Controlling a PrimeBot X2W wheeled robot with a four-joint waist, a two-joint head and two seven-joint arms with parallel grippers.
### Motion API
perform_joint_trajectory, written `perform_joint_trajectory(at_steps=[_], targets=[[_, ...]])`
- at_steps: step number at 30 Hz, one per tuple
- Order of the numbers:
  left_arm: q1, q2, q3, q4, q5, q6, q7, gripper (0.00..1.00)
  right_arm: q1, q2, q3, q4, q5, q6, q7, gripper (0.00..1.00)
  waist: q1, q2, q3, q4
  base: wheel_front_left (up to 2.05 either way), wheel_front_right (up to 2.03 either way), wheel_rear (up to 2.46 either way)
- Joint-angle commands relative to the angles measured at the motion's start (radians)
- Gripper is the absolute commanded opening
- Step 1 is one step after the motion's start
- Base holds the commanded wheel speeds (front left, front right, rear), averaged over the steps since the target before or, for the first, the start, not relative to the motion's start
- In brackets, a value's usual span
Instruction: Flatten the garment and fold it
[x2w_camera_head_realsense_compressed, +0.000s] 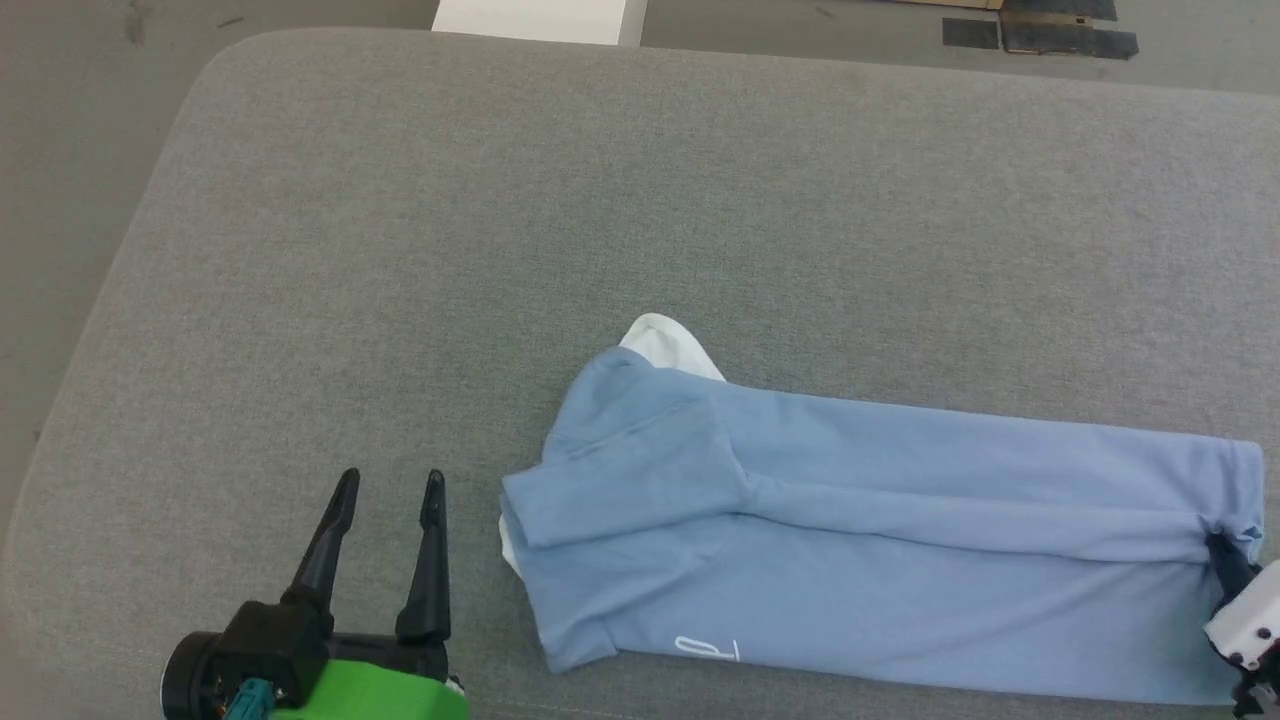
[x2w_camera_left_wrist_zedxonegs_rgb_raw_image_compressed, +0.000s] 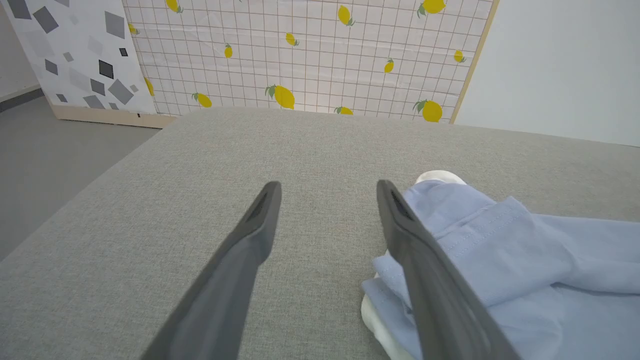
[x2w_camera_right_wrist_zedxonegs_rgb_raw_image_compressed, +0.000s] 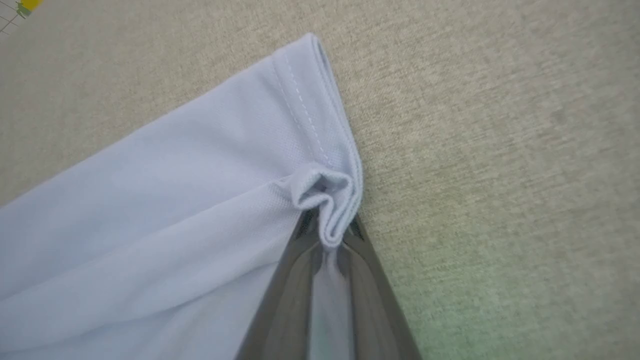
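Note:
The garment (x2w_camera_head_realsense_compressed: 880, 540), a light blue shirt, lies folded into a long strip across the near right of the grey cushion (x2w_camera_head_realsense_compressed: 620, 200). Its white collar (x2w_camera_head_realsense_compressed: 668, 345) pokes out at the left end, and a small white logo (x2w_camera_head_realsense_compressed: 708, 650) shows at the front edge. My right gripper (x2w_camera_head_realsense_compressed: 1222, 548) is at the strip's right end, shut on the bunched hem (x2w_camera_right_wrist_zedxonegs_rgb_raw_image_compressed: 327, 200). My left gripper (x2w_camera_head_realsense_compressed: 390, 485) stands open just left of the folded sleeve (x2w_camera_left_wrist_zedxonegs_rgb_raw_image_compressed: 480, 235), with nothing between its fingers.
The cushion's rounded left edge (x2w_camera_head_realsense_compressed: 110, 290) drops to grey floor. A white box (x2w_camera_head_realsense_compressed: 540, 20) and dark mats (x2w_camera_head_realsense_compressed: 1040, 35) lie beyond the far edge. In the left wrist view a lemon-print panel (x2w_camera_left_wrist_zedxonegs_rgb_raw_image_compressed: 310, 55) stands behind the cushion.

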Motion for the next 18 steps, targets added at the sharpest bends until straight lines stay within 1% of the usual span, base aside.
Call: perform_joint_trajectory(at_steps=[1, 5, 11, 18], targets=[[-0.021, -0.003, 0.002, 0.004, 0.017, -0.005, -0.004, 1.00, -0.004, 0.013, 0.002, 0.027, -0.003, -0.002, 0.018, 0.00, 0.0000, 0.0000, -0.001, -0.002, 0.00, 0.00, 0.00], [-0.021, -0.004, 0.004, 0.014, 0.016, -0.007, -0.004, 1.00, -0.030, -0.001, -0.024, 0.011, -0.012, -0.002, 0.016, 0.00, 0.0000, 0.0000, -0.009, -0.011, 0.00, 0.00, 0.00], [-0.024, -0.017, -0.001, 0.029, 0.011, -0.015, -0.004, 1.00, -0.071, -0.067, -0.097, -0.002, -0.062, -0.002, 0.000, 0.00, 0.0000, 0.0000, -0.024, -0.023, 0.00, 0.00, 0.00], [-0.029, -0.013, -0.010, 0.057, 0.036, -0.018, -0.004, 1.00, -0.089, -0.162, -0.207, 0.032, -0.142, -0.002, -0.015, 0.00, 0.0000, 0.0000, -0.034, -0.031, 0.00, 0.00, 0.00]])
